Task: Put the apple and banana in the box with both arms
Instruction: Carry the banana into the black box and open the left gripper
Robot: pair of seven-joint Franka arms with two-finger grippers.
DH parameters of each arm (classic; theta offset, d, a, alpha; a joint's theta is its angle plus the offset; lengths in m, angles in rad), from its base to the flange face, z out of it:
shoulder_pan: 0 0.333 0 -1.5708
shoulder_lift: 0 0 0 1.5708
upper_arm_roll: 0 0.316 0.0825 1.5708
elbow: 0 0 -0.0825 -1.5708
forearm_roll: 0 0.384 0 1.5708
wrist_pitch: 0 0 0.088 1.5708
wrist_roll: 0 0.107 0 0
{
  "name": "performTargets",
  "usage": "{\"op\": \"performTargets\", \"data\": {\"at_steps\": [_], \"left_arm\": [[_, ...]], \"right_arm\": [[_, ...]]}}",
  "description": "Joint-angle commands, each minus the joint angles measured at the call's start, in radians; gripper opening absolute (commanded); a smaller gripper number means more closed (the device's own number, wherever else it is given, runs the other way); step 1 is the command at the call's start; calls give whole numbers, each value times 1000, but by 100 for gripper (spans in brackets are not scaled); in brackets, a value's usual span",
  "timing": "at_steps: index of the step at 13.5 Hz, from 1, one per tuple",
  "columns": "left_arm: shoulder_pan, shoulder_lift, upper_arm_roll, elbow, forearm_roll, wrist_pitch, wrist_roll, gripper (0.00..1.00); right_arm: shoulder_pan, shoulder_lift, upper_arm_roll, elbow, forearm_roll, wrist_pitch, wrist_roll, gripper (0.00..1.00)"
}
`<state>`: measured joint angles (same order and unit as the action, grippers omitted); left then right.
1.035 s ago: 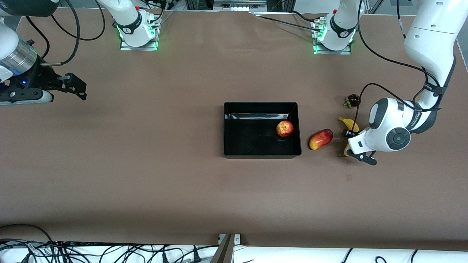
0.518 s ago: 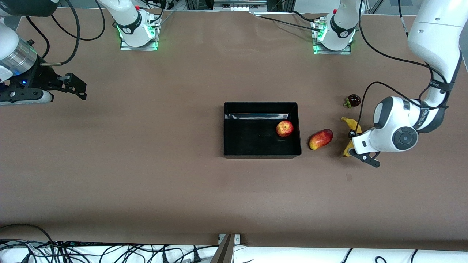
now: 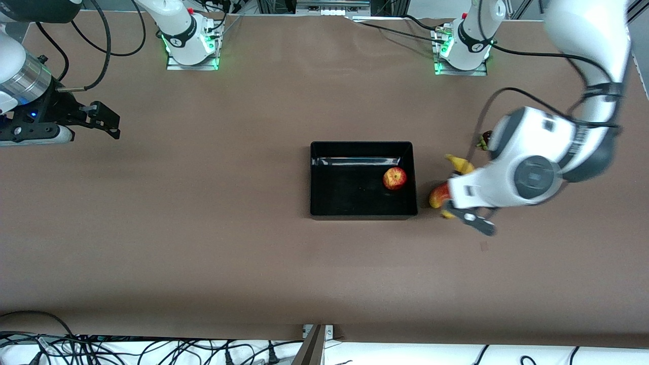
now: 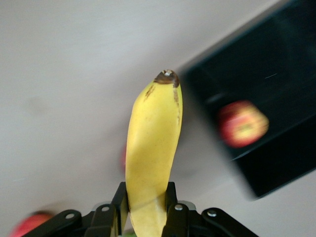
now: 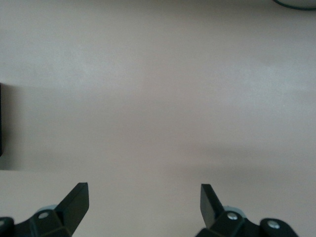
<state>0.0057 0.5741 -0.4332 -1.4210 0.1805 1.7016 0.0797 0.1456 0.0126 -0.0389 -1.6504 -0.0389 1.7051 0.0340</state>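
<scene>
My left gripper [image 3: 453,205] is shut on the yellow banana [image 3: 459,163] and holds it in the air over the table, beside the black box [image 3: 362,145] toward the left arm's end. In the left wrist view the fingers [image 4: 120,197] clamp the banana [image 4: 153,143] near its lower end, and its dark tip points away. The red-and-yellow apple [image 3: 394,178] lies in the box by the wall toward the left arm's end, and it also shows in the left wrist view [image 4: 243,124]. My right gripper [image 3: 108,121] is open and empty over bare table at the right arm's end, waiting.
An oblong red-yellow fruit [image 3: 437,195] lies on the table just outside the box, partly hidden by the left gripper. A small dark red fruit [image 3: 485,137] peeks out by the left arm's wrist. The right wrist view shows mostly bare brown table [image 5: 158,98].
The left arm has lifted the banana off the table and carried it toward the box, now over the oblong fruit. The right arm has not moved.
</scene>
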Motion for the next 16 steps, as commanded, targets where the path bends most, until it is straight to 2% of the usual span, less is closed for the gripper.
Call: {"op": "performTargets", "data": {"at_steps": [1, 4, 10, 11, 12, 13, 16], "left_arm": [[-136, 107, 11, 80, -85, 81, -264, 0], [-257, 180, 19, 120, -78, 162, -475, 0], [-351, 268, 22, 106, -67, 259, -485, 0], [-352, 280, 27, 106, -67, 259, -485, 3], [-348, 285, 31, 106, -67, 260, -485, 24], [-348, 290, 39, 106, -66, 260, -471, 99], [-326, 239, 56, 122, -65, 242, -475, 100]], "right_arm": [[-12, 4, 11, 15, -16, -1, -9, 100], [-12, 4, 13, 15, -16, -1, -9, 100], [-12, 4, 13, 15, -16, -1, -9, 100], [-12, 4, 13, 15, -16, -1, -9, 100], [-12, 6, 13, 15, -16, -1, -9, 100], [-12, 6, 13, 15, -16, -1, -9, 100], [-12, 4, 13, 15, -16, -1, -9, 100]]}}
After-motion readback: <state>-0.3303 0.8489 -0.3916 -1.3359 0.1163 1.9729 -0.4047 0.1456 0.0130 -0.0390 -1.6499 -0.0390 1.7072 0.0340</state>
